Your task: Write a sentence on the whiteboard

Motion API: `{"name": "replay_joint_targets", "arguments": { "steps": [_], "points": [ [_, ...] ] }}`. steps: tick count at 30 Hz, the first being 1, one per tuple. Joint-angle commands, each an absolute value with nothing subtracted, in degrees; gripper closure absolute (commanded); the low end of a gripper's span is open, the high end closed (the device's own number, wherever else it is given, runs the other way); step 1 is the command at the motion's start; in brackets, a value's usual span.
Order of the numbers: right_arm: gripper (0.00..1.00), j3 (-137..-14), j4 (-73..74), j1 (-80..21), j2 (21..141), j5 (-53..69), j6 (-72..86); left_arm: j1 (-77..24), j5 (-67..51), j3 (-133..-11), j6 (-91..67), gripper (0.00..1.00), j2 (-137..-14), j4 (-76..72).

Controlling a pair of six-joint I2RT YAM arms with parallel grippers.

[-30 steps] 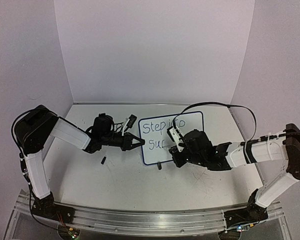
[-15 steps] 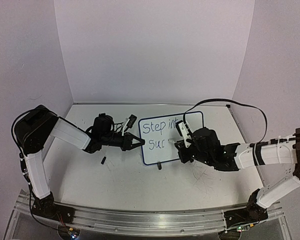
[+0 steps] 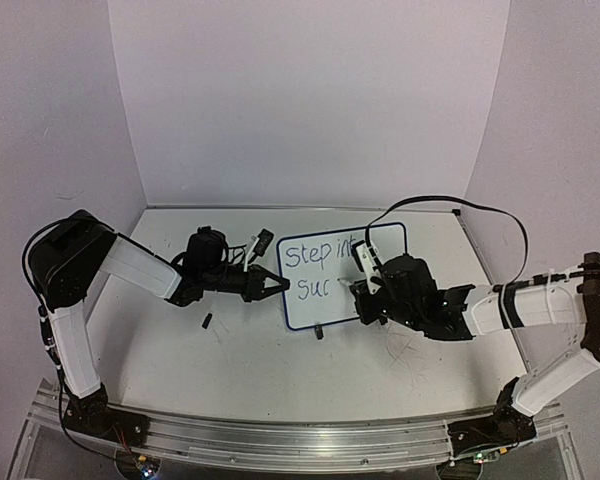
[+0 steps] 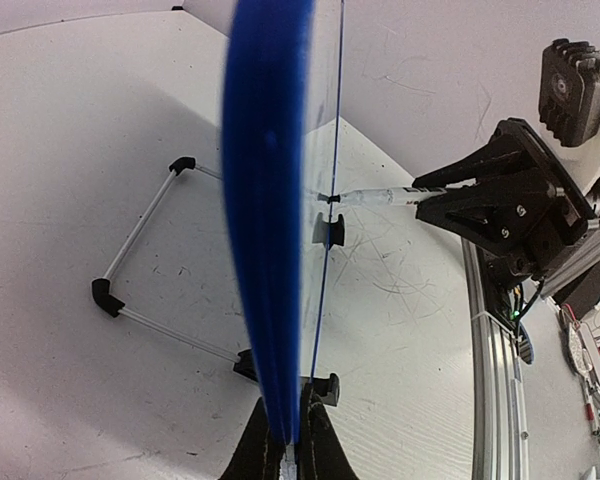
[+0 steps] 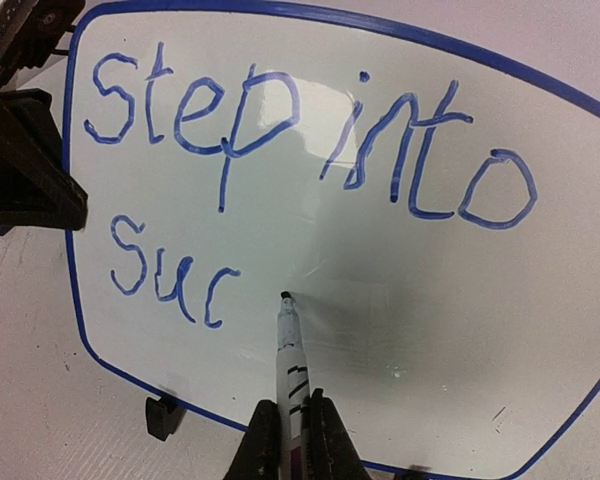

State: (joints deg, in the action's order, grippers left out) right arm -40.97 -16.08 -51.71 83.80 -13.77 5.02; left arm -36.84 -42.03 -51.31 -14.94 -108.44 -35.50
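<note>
Blue-framed, the whiteboard [image 3: 315, 310] stands upright on its wire stand [image 4: 138, 228] in the middle of the white counter [image 3: 240, 360]. The left end effector [image 4: 292, 435] is clamped on the board's left edge. The right end effector [image 5: 292, 410] is closed around a marker [image 5: 291, 350], whose tip rests on the board face just right of "Suc". The sentence [image 5: 280, 120] reads "Step into" above "Suc", in blue ink.

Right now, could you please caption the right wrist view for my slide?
Right gripper holds a marker tip-first at the whiteboard, just right of the unfinished sentence, "Step into Suc".
</note>
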Motion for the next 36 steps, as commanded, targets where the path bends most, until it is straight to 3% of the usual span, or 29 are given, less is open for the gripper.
{"name": "replay_joint_targets", "arguments": {
  "steps": [1,36],
  "points": [
    [1.0,-43.82,-17.89,-51.66,85.05,-15.8,5.78,-36.33,-36.65,-51.24,-11.52,1.0,-108.45,-29.97],
    [1.0,-43.84,-13.9,-52.46,86.13,-10.72,5.87,-36.3,-36.65,-51.87,-11.49,1.0,-108.56,-29.67]
  ]
}}
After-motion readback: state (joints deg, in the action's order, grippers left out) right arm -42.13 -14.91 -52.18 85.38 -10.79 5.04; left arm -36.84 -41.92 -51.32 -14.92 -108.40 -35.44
